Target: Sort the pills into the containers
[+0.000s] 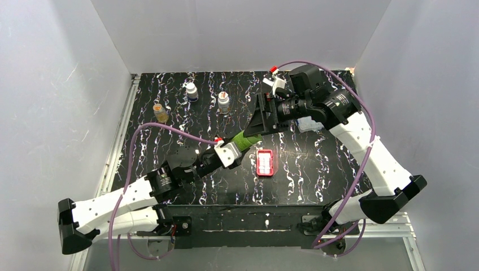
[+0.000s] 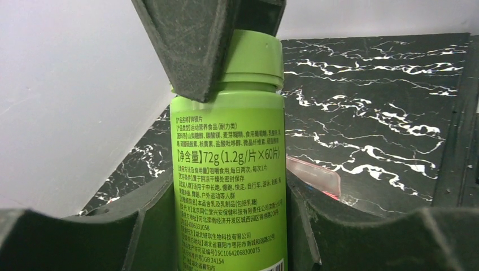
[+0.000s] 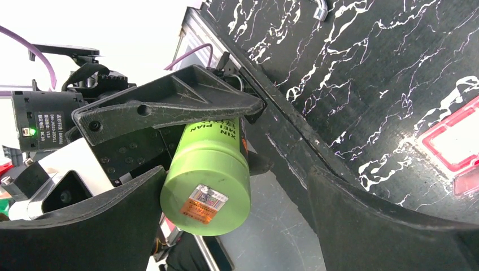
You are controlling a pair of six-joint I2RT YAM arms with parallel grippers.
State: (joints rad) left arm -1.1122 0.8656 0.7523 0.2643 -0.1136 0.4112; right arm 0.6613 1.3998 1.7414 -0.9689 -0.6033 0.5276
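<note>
My left pincer pinched the body of the green bottle, which was tilted above the black marbled table, while my right pincer stood spread wide on either side of its cap, and the red pill case with its whitish compartments lay flat just beside them, untouched.
</note>
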